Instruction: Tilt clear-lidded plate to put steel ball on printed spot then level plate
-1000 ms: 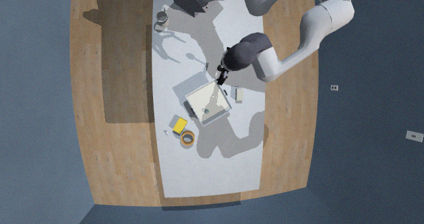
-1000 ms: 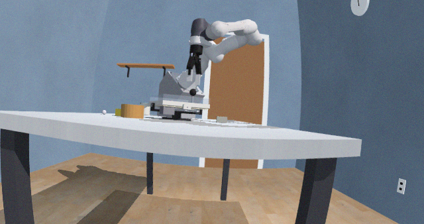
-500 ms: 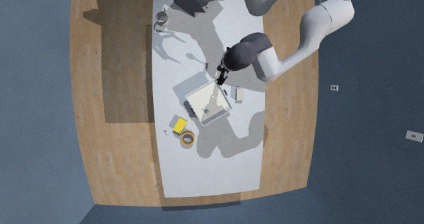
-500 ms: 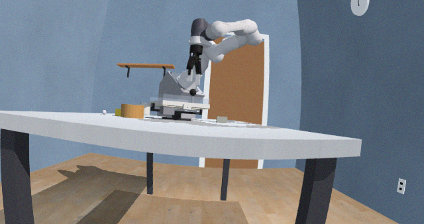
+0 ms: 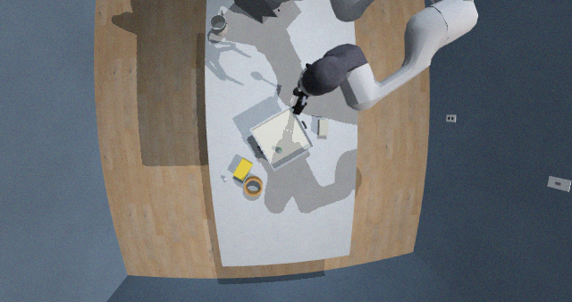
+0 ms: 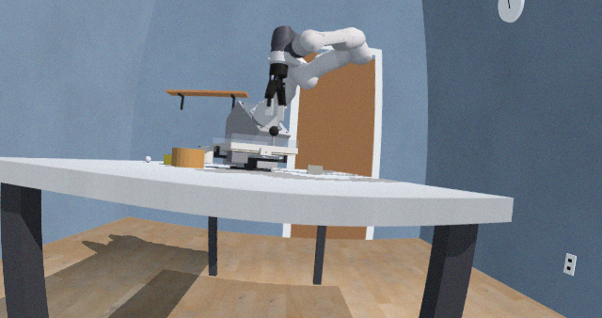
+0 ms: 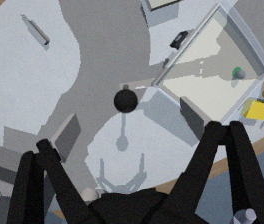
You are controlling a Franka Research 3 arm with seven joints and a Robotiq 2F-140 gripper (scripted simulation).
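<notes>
The square cream plate with its clear lid sits on a grey base in the middle of the white table and looks about level. A green printed spot lies near one edge of the plate. The steel ball seems to be on or right beside the spot, but it is too small to tell which. A black knob stands on a stalk at the plate's corner. My gripper is open and empty, well above the knob.
A yellow block, an orange tape ring and a tiny white ball lie near one side of the plate. A beige block lies on the other side. A mug stands far off.
</notes>
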